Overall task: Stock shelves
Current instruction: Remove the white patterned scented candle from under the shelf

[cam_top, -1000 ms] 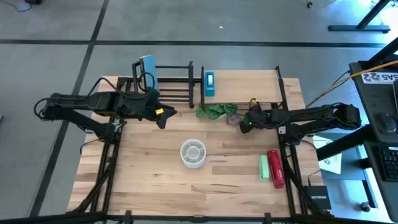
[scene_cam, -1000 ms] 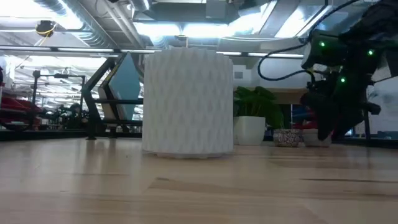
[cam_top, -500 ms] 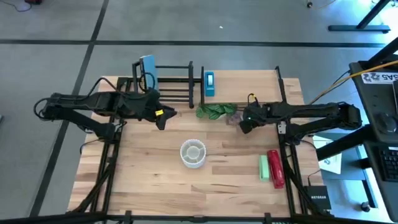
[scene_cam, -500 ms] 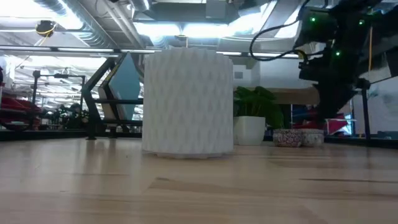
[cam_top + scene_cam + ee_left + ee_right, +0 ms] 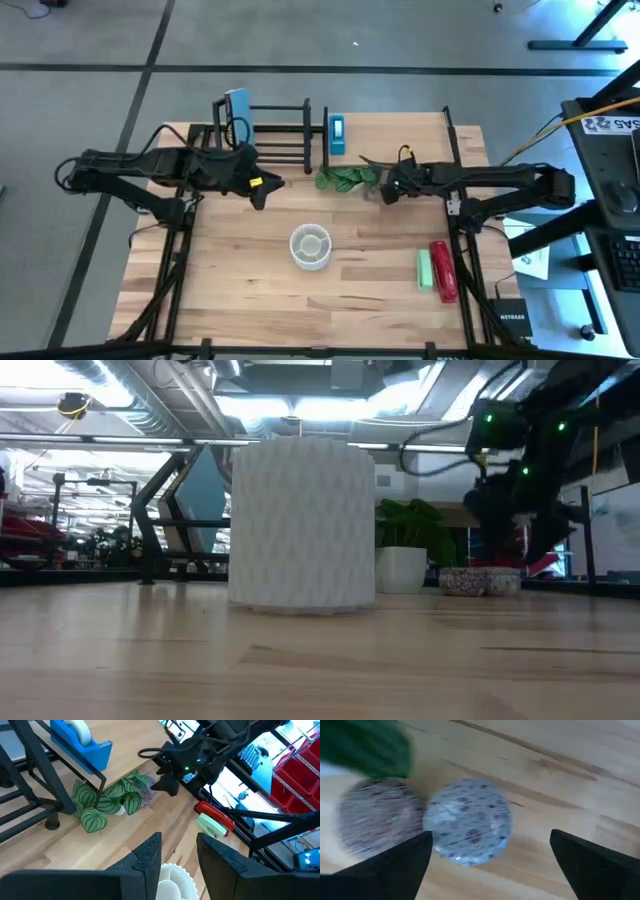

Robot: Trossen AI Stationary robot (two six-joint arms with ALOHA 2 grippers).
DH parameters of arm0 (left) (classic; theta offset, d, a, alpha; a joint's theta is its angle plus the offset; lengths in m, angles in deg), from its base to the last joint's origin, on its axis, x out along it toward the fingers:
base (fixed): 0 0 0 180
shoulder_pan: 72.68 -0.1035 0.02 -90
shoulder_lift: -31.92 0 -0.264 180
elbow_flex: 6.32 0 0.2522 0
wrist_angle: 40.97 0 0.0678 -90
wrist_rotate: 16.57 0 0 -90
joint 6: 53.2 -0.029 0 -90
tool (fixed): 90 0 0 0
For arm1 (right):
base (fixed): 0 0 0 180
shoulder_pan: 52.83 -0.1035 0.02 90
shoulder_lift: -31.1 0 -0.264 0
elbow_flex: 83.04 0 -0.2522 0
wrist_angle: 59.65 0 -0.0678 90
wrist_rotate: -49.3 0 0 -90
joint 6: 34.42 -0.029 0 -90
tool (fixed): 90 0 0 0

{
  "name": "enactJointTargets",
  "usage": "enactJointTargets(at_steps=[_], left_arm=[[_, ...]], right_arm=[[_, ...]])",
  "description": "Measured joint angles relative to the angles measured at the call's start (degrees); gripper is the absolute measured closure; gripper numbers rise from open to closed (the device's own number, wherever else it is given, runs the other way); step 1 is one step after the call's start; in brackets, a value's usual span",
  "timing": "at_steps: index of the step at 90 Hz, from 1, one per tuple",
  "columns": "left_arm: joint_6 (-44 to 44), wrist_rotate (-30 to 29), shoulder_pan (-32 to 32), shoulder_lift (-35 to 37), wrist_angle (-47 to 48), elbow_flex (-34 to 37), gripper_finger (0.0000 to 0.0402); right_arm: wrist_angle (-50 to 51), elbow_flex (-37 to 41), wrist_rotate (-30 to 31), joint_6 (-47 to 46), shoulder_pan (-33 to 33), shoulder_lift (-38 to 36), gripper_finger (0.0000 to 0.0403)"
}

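Observation:
Two small round speckled pots (image 5: 467,820) (image 5: 377,822) stand on the tabletop beside a green plant (image 5: 345,178), in front of the wood shelf board (image 5: 400,130). My right gripper (image 5: 492,862) hovers over them, open, with the bluish pot between its fingers and untouched; the low view shows it above the pots (image 5: 485,580). My left gripper (image 5: 177,855) hangs open and holds nothing near the black rack (image 5: 275,135), above a white ribbed cup (image 5: 311,247). A blue box (image 5: 237,105) stands at the rack's left end, and a blue tape dispenser (image 5: 336,133) on the shelf board.
A green bar (image 5: 424,268) and a red one (image 5: 443,270) lie side by side near the table's right edge. The white cup stands mid-table, with bare wood around it and toward the near edge.
My right gripper has gone toward the table's left and far edges and now stands over the two speckled pots beside the plant. Its fingers are wider apart than before.

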Motion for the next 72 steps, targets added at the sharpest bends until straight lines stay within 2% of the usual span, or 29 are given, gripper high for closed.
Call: enactJointTargets(at_steps=[28,72], left_arm=[[1.2,0.0,0.0,0.0,0.0,0.0,0.0295],[1.8,0.0,0.0,0.0,-1.8,0.0,0.0295]], right_arm=[[-6.3,-0.2,-1.7,4.0,4.9,3.0,0.0042],[-6.3,-0.2,-5.2,5.9,4.8,4.0,0.0110]])
